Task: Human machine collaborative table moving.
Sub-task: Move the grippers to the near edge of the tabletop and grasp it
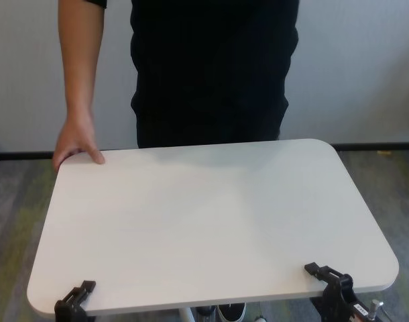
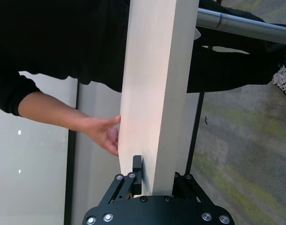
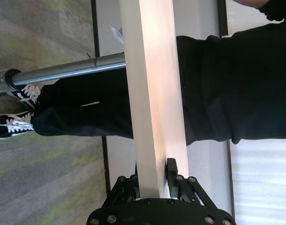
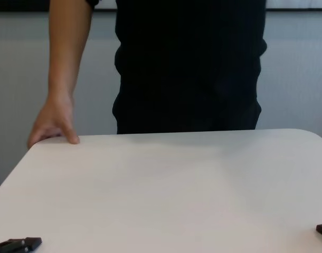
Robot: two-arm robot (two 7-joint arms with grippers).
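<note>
Nearest me: near edge of the table (image 1: 211, 221), white top w/ rounded corners, spanning most of the head view.

L to R along that edge:

- My left gripper (image 1: 76, 298) at near-left corner. Clamped on the table edge; upper fingertip lies on the top surface, rest of the fingers below. Left wrist view confirms: left gripper (image 2: 147, 180) w/ jaws pinched tight on the slab, one black finger (image 2: 137, 169) flat against the top face. Chest view shows only the tip of it (image 4: 16, 244) on the top.
- Grey pole leg (image 2: 246, 26) under the top, seen from both wrist cams (image 3: 63, 72).
- My right gripper (image 1: 330, 280) at near-right corner, same grip: closed on the table edge, fingertip resting on top. Right wrist view: right gripper (image 3: 158, 180) squeezing the slab from both faces.

Far side: the human (image 1: 214, 70), black shirt, stands against the far edge, about centre. Hand (image 1: 76, 142) on far-left corner, thumb on top, fingers wrapped over the edge. Same hand (image 2: 103, 133) visible from left wrist cam, touching the slab. Other hand not in view. Sneakers (image 3: 14, 110) on grey carpet (image 2: 246, 154) beyond the pole.

Table top level, bare.
</note>
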